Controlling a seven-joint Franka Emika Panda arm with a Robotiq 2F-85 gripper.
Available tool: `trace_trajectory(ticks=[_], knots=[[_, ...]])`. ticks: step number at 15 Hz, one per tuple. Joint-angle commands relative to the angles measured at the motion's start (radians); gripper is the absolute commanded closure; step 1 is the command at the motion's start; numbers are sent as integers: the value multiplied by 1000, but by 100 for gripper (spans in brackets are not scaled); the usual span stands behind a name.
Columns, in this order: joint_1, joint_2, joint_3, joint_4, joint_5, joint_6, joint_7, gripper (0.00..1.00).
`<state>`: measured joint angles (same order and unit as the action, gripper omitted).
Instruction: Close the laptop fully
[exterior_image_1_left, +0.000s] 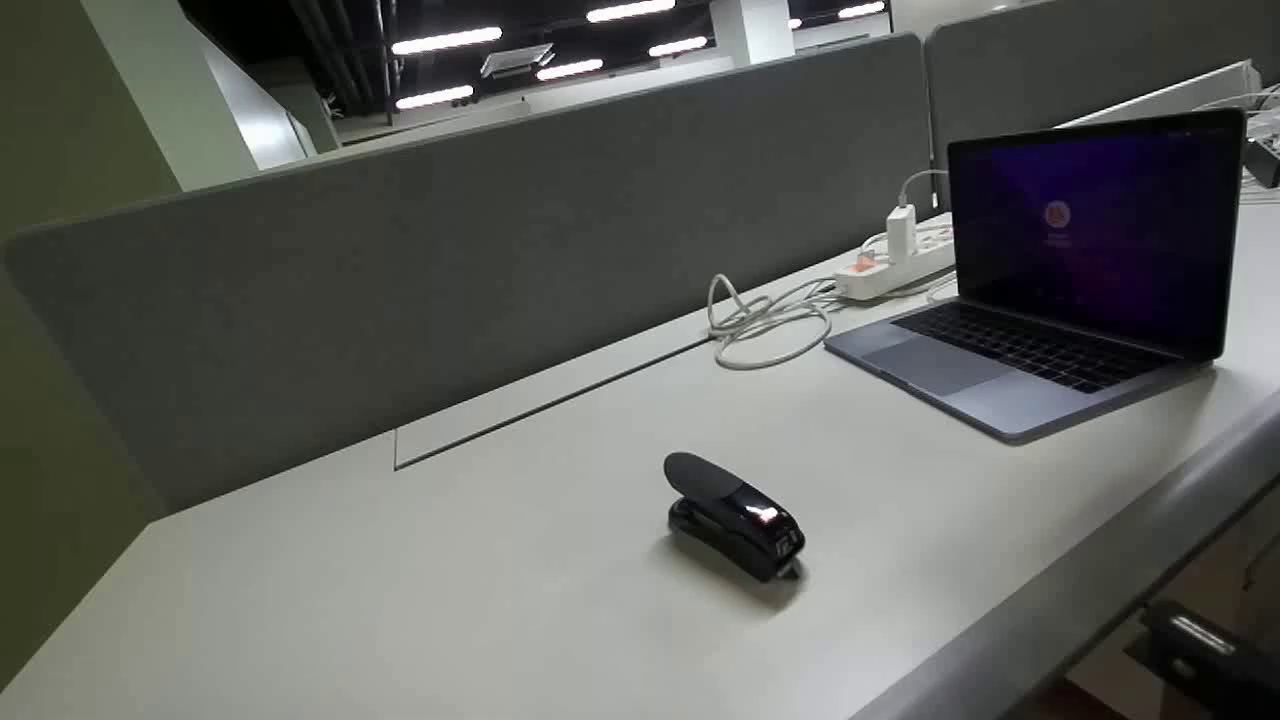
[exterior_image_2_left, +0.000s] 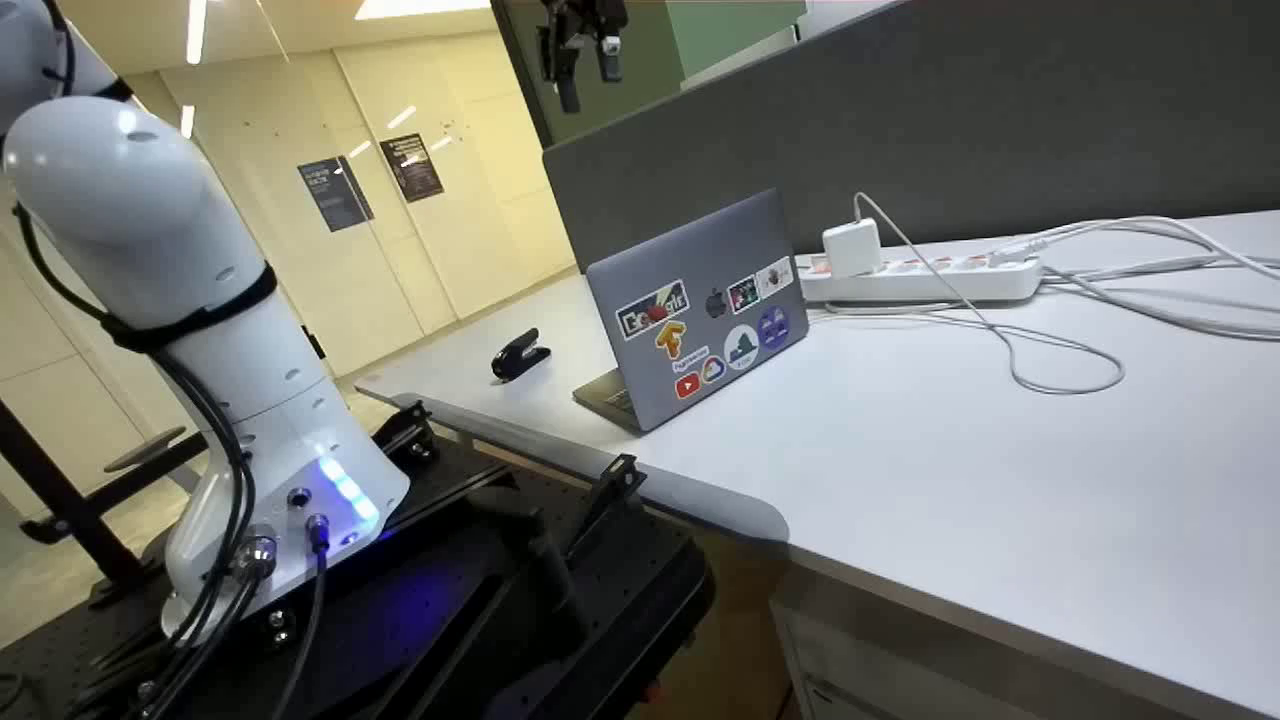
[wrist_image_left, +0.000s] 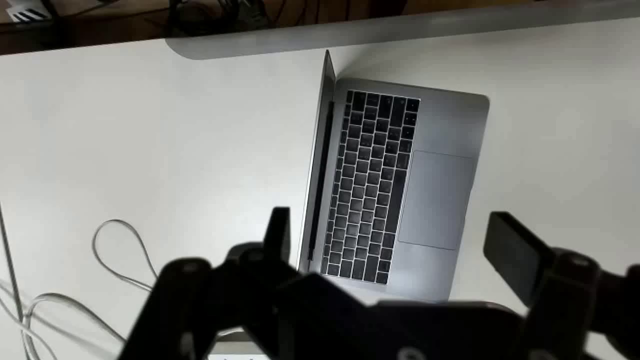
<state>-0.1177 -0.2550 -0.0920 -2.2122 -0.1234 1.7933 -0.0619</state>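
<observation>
Wrist view: black two-finger gripper (wrist_image_left: 390, 215) is hanging above the thin dark-grey metal laptop (wrist_image_left: 387, 185), which is standing open on the smooth white desk (wrist_image_left: 200, 140). Black blocky fingers (wrist_image_left: 517, 260) are sitting wide apart, holding nothing.

Key relation: laptop is lying below the fingertips and apart from them, its long axis running nearly square to the line between the fingers. One finger is showing on the outer side of the raised sticker-dotted grey lid (exterior_image_2_left: 705, 310), the other past the laptop's front edge. My read: closing is going to need a push on the lid from behind, toward the black-keyed keyboard (wrist_image_left: 367, 187), so the gripper is needing less height and a spot on the sticker side first.

Hard to make out: lid is appearing almost edge-on in wrist view, so its lean isn't reading well; gripper body is covering the lid's nearest end. Height gap to laptop: can't tell. In an exterior view the gripper (exterior_image_2_left: 590, 91) is being cut by the top border, and the lid is hiding most of the keyboard. Glossy purple-tinted screen (exterior_image_1_left: 1090, 220) is showing in an exterior view, but no gripper is appearing there.
</observation>
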Motion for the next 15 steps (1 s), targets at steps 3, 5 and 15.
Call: trace_trajectory(ticks=[3, 5, 15], knots=[[6, 0, -6, 2, -1, 0, 1, 0], [6, 0, -6, 2, -1, 0, 1, 0], [2, 8, -25, -29, 34, 78, -21, 0]])
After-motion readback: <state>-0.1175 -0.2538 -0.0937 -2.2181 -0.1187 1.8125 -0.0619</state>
